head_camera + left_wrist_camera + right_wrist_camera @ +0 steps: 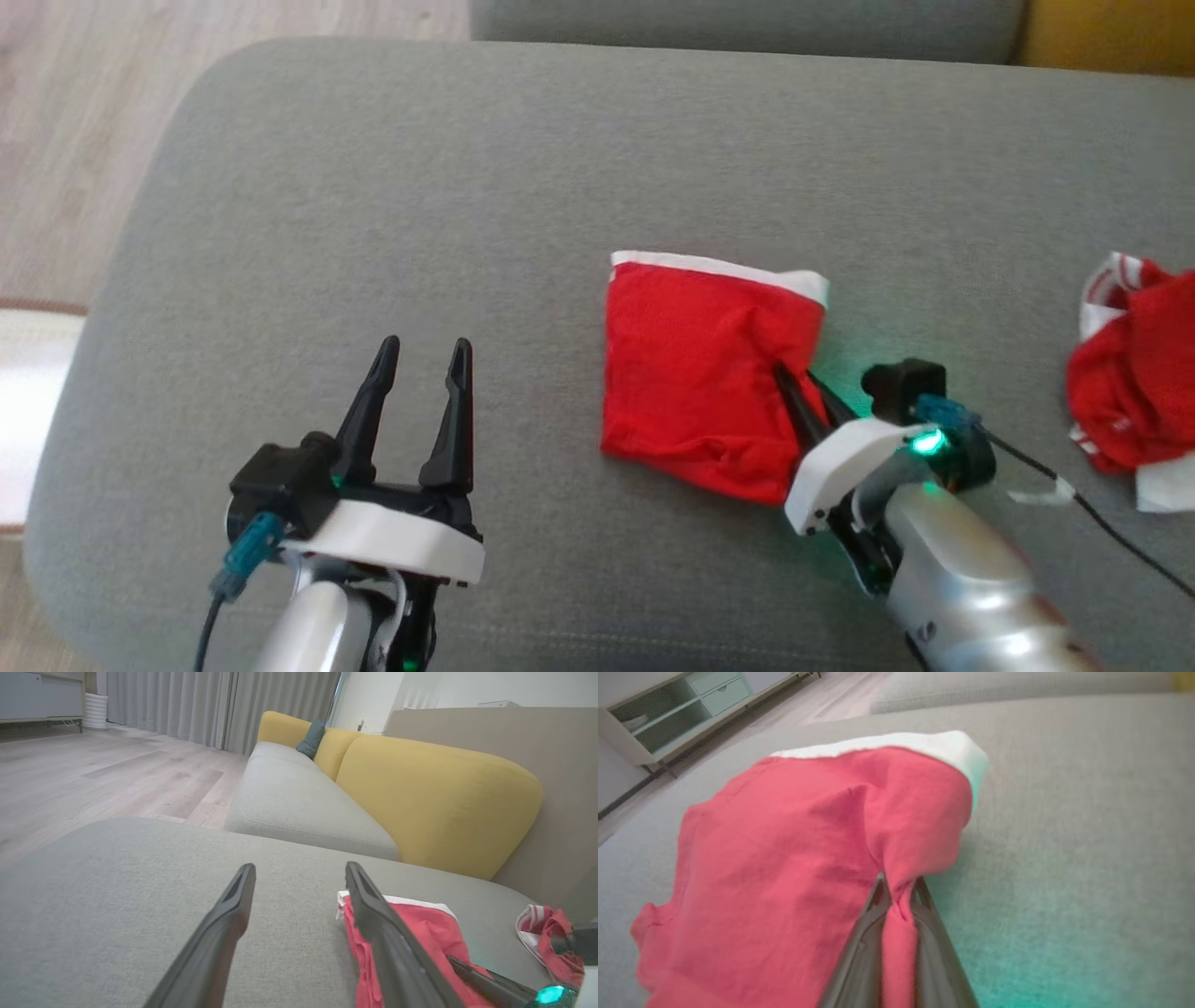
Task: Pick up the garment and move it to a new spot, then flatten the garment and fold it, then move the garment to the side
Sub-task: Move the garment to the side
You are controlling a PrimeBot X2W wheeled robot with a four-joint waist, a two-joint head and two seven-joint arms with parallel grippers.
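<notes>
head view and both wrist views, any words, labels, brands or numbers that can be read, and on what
None: no word, number or logo reads in any view.
On the folded red garment: plain cloth with a white band, no print.
On the crumpled red and white garment: stripes, no lettering that I can make out.
On the left hand and right hand: no legible markings.

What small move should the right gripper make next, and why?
Probably lift slightly and carry the folded red garment sideways: the right gripper is shut on its right edge, it looks neatly folded, and the left gripper stands open, apart from it.
</notes>
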